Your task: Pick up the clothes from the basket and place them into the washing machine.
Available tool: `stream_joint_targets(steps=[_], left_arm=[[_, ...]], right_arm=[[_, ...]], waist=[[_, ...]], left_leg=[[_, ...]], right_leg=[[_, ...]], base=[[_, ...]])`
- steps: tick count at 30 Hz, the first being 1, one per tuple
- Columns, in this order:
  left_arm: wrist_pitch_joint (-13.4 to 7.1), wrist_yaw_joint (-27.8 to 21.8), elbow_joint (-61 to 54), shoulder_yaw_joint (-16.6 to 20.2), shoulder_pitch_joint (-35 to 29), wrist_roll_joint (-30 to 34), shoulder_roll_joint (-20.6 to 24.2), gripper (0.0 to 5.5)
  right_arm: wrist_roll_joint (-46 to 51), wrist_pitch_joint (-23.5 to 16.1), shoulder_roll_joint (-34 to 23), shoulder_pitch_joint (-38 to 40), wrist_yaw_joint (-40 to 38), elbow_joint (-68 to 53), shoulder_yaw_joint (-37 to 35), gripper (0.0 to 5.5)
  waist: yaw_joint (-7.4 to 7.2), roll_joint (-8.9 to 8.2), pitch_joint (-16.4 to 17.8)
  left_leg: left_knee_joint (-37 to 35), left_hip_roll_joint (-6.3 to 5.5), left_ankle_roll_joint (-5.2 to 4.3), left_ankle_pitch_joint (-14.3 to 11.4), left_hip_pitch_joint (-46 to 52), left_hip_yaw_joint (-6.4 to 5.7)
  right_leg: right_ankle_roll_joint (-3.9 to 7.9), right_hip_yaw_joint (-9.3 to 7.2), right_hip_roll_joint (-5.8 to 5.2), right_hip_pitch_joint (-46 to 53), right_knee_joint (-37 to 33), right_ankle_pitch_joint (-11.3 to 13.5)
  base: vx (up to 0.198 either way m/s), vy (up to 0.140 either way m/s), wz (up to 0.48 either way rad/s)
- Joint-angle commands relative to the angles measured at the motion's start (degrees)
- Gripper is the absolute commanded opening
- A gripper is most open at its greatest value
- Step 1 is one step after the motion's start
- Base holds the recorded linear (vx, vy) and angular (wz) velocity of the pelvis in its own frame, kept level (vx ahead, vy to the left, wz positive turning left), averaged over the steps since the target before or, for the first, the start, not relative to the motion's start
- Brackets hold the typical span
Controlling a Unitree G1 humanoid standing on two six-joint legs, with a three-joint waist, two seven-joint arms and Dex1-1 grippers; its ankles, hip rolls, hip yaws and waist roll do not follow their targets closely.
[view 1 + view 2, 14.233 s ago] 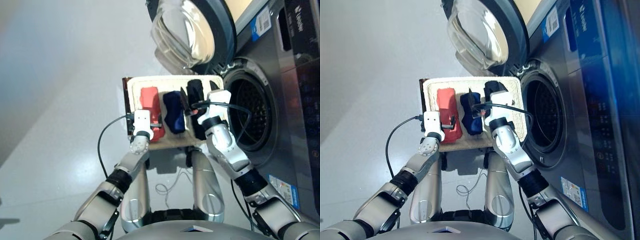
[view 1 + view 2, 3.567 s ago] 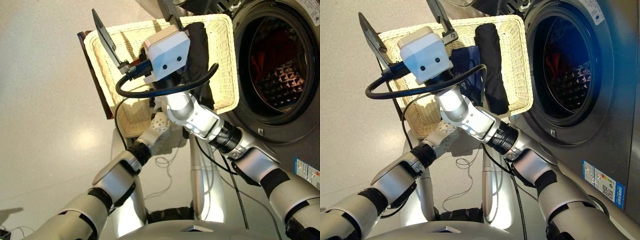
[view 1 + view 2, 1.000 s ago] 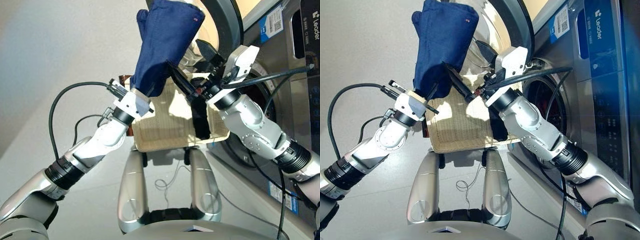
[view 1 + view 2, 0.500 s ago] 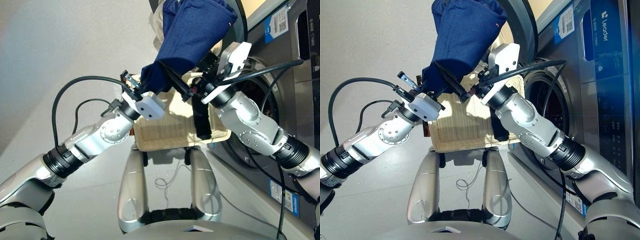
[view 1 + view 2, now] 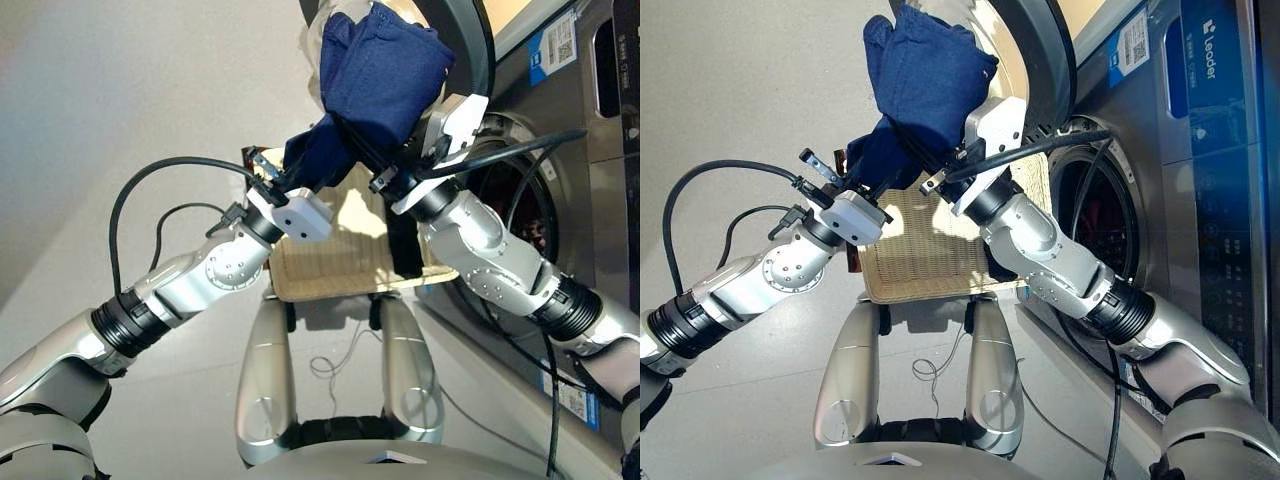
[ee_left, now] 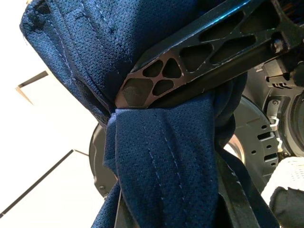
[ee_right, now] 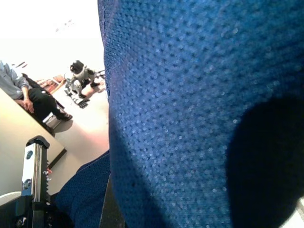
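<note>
While the left end effector [image 5: 300,178] holds the lower end of the navy garment [image 5: 385,75], its fingers closed on the bunched cloth, the bulk of that garment rises above it and to its right, in front of the open porthole door [image 5: 1035,45]. The left wrist view shows one black finger [image 6: 190,71] pressed across the gathered blue fabric, so that grip looks firm. Below and beyond this end effector sits the cream basket [image 5: 330,265], its left and middle part bare of clothes.

Just to the right, the right end effector [image 5: 375,160] reaches into the same garment from the other side. One of its fingers lies along the cloth, but whether they are closed on it I cannot tell; its wrist view is almost filled by blue knit. The black garment [image 5: 403,245] lies in the basket below this end effector, at the side nearest the washing machine [image 5: 1160,200]. The drum opening [image 5: 515,215] is to its right and lower.

The step in hand is probably carrying the navy piece from basket to drum. The next move would call for swinging it right and down, clear of the door, into the opening, then letting go.

Any coral-red garment cannot be made out for certain. The drum's inside is mostly hidden by the right arm. Far off in the right wrist view, a seated person [image 7: 21,90] shows.
</note>
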Motion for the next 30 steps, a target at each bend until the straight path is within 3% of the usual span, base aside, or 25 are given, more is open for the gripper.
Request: stream_joint_targets(steps=[1, 5, 7, 8, 17, 22, 30], left_arm=[[-4.17, 2.37, -7.54, 1.39, 0.09, 2.99, -2.46, 0.00], [-4.62, 3.51, -7.17, 2.03, 1.59, 2.78, -3.16, 0.00], [-5.27, 4.49, -6.84, 2.21, 2.31, 2.67, -3.72, 3.36], [-5.29, 4.52, -6.81, 2.14, 2.30, 2.69, -3.73, 5.50], [-7.30, 5.80, -4.50, -1.49, -0.08, 1.61, -6.18, 5.50], [-8.12, 4.75, -3.92, -3.84, -2.02, -0.46, -7.60, 5.50], [-8.32, 5.79, -3.18, -4.21, -2.83, -2.48, -9.32, 5.50]], right_arm=[[-4.10, -4.82, 0.03, 0.12, -3.16, -3.96, -7.47, 0.00], [-10.93, -6.59, 1.73, 3.20, -6.22, -2.99, -10.69, 0.00], [-16.51, -7.19, 3.44, 6.55, -8.43, -0.18, -12.44, 0.00], [-16.61, -7.20, 3.47, 6.64, -8.50, -0.20, -12.46, 0.00], [-31.01, -6.89, 8.39, 12.31, -18.60, 17.21, -15.65, 0.00], [-32.93, -6.71, 10.61, 11.01, -21.92, 27.16, -16.99, 0.00], [-31.15, -6.46, 15.73, 10.27, -26.59, 41.55, -20.64, 0.00]], waist=[[-0.10, 1.13, -1.06], [-0.09, 1.35, -0.86], [-0.27, 1.69, -0.78], [-0.23, 1.68, -0.84], [-0.26, 2.77, -0.87], [-0.02, 3.29, -0.98], [0.49, 4.04, -0.75]], left_leg=[[0.54, -2.90, -0.21, 0.55, 0.59, 3.38], [0.86, -2.91, -0.04, 0.42, 0.38, 3.35], [1.09, -3.00, 0.19, 0.22, 0.30, 3.20], [1.13, -2.99, 0.19, 0.19, 0.26, 3.20], [1.96, -3.23, 0.45, -0.27, -0.35, 2.93], [2.06, -3.44, 0.51, -0.41, -0.67, 3.02], [2.22, -3.83, 0.54, -0.39, -1.23, 2.72]], right_leg=[[0.33, 1.12, 0.19, -2.52, 0.10, 3.59], [0.37, 0.99, 0.02, -2.55, 0.37, 3.45], [0.37, 1.02, 0.05, -2.71, 0.73, 3.20], [0.37, 1.02, 0.05, -2.75, 0.76, 3.18], [0.56, 1.09, -0.26, -3.04, 1.15, 2.90], [0.70, 1.18, -0.40, -3.12, 1.13, 2.84], [0.58, 1.10, -0.45, -3.68, 1.49, 2.62]], base=[[0.000, 0.000, 0.000], [0.000, 0.000, 0.000], [0.000, 0.000, 0.000], [0.000, 0.000, 0.000], [0.000, 0.000, 0.000], [0.000, 0.000, 0.000], [0.000, 0.000, 0.000]])
